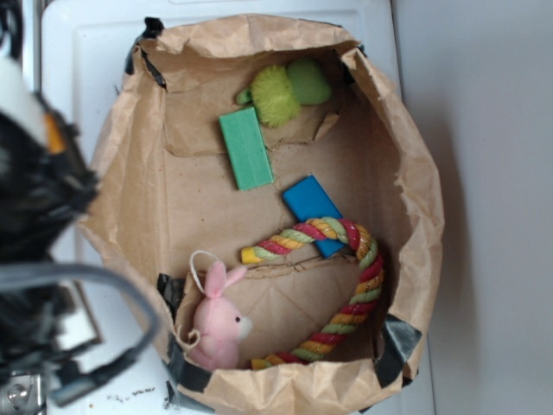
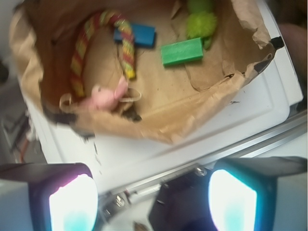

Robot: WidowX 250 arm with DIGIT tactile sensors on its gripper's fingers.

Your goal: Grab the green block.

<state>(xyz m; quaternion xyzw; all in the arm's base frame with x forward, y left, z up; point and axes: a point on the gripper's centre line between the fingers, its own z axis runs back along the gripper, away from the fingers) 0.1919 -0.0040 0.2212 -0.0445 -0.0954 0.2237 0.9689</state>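
The green block (image 1: 246, 148) lies flat on the floor of a brown paper bag (image 1: 406, 164), toward the back, just below a fuzzy lime-green plush toy (image 1: 283, 91). In the wrist view the green block (image 2: 181, 51) shows near the top, far from my gripper (image 2: 153, 202). The gripper is open, its two pale pads wide apart with nothing between them, and it hovers outside the bag over the white surface and a metal rail. In the exterior view only the blurred dark arm (image 1: 39, 181) shows at the left edge.
A blue block (image 1: 313, 210) lies right of the green one, partly under a striped rope toy (image 1: 346, 285). A pink plush bunny (image 1: 218, 320) sits at the bag's front. The bag's crumpled walls stand up all round. A white appliance top (image 1: 86, 52) carries the bag.
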